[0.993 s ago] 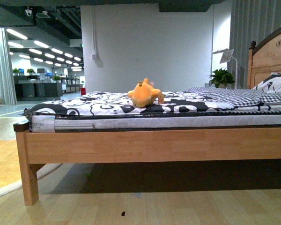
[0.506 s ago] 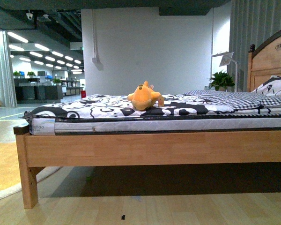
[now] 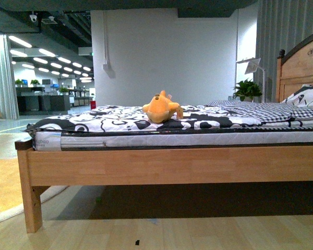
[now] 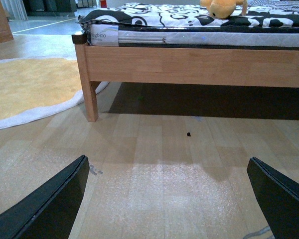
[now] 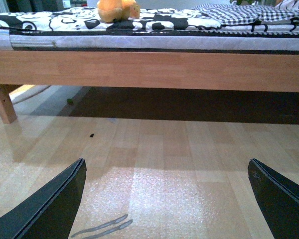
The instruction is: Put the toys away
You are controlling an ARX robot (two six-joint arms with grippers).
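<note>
An orange-yellow plush toy with small pointed ears lies on the patterned bedcover.

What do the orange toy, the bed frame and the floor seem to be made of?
Orange toy: likely plush fabric, matte and fuzzy, body slumped softly. Bed frame: light wood, smooth satin finish, grain and jointed strips showing. Floor: pale plank pattern with slight sheen; laminate or real wood, cannot tell.

A wooden bed frame carries a black-and-white patterned sheet, with a checked cover toward its headboard. Beyond the bed stands a potted plant; a yellow rug lies by its foot.
</note>
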